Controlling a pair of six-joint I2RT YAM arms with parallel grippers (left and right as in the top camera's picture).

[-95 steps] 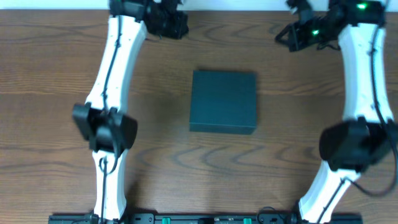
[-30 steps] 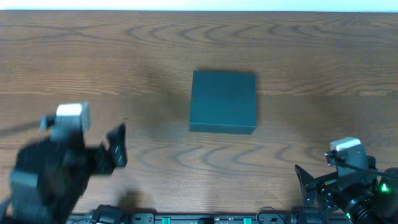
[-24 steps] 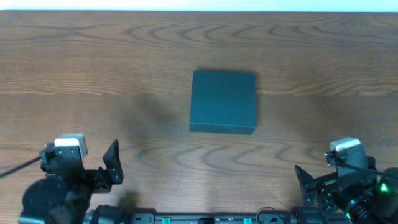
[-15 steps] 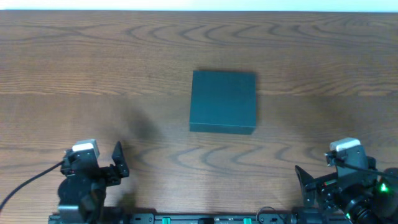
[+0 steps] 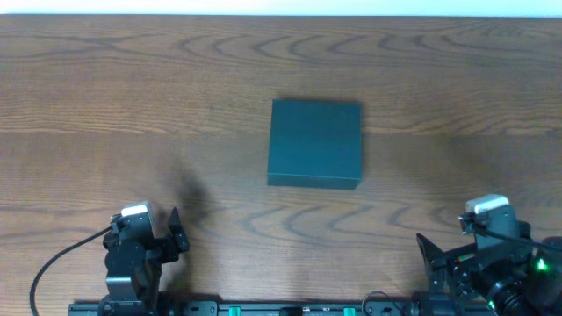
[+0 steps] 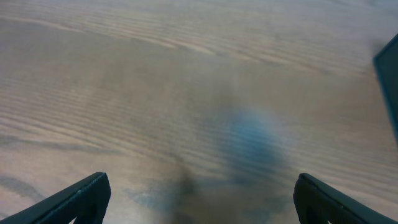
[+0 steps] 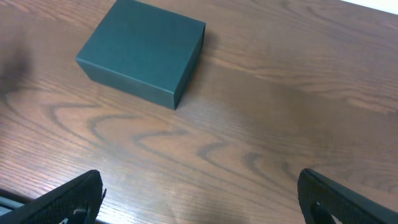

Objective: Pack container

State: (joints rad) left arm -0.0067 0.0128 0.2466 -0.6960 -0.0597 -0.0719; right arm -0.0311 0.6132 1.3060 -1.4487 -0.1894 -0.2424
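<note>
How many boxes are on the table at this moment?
1. The container lies closed at the table's middle, far from both grippers. No other box shows in any view.

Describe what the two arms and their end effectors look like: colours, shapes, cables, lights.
From overhead, both arms are mostly black. Each carries a small white block: the left end effector has one beside it, trailed by a black cable curving down-left; the right end effector sits by another, with a green light glowing nearby. In both wrist views the fingers look dark, flat and wedge-shaped.
</note>
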